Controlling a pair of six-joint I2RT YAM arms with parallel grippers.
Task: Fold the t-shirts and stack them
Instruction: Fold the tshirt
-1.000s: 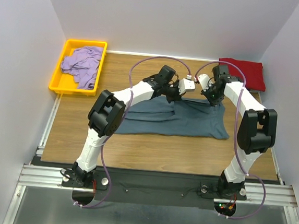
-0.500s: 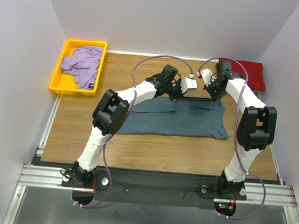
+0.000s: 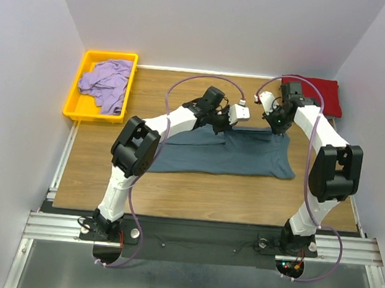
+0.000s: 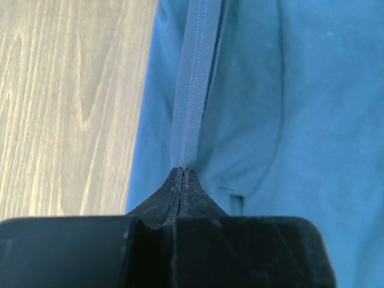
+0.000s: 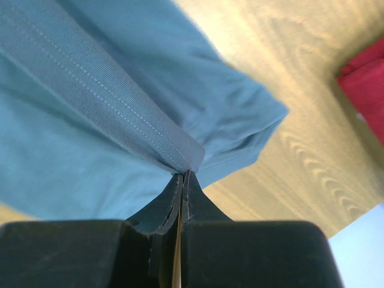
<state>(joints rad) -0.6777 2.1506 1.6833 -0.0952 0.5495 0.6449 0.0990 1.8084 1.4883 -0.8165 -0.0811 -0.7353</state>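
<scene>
The slate blue-grey t-shirt point(image 3: 225, 153) lies spread across the middle of the table. My left gripper point(image 3: 222, 124) is shut on its far hem, seen as a taut ribbed strip in the left wrist view point(image 4: 191, 114). My right gripper point(image 3: 279, 130) is shut on the hem at its far right corner point(image 5: 150, 138). The dark red t-shirt point(image 3: 318, 94) lies folded at the far right corner and shows in the right wrist view point(image 5: 366, 90). The pale lavender t-shirt point(image 3: 107, 82) lies crumpled in the yellow tray point(image 3: 76, 107).
The yellow tray stands at the far left edge of the table. White walls close in the back and both sides. Bare wood point(image 3: 208, 192) lies between the blue-grey shirt and the arm bases.
Both grippers have shifted with the blue-grey shirt's far edge: the left gripper slightly left, the right gripper right and back toward the table. The far edge now lies stretched wider.
</scene>
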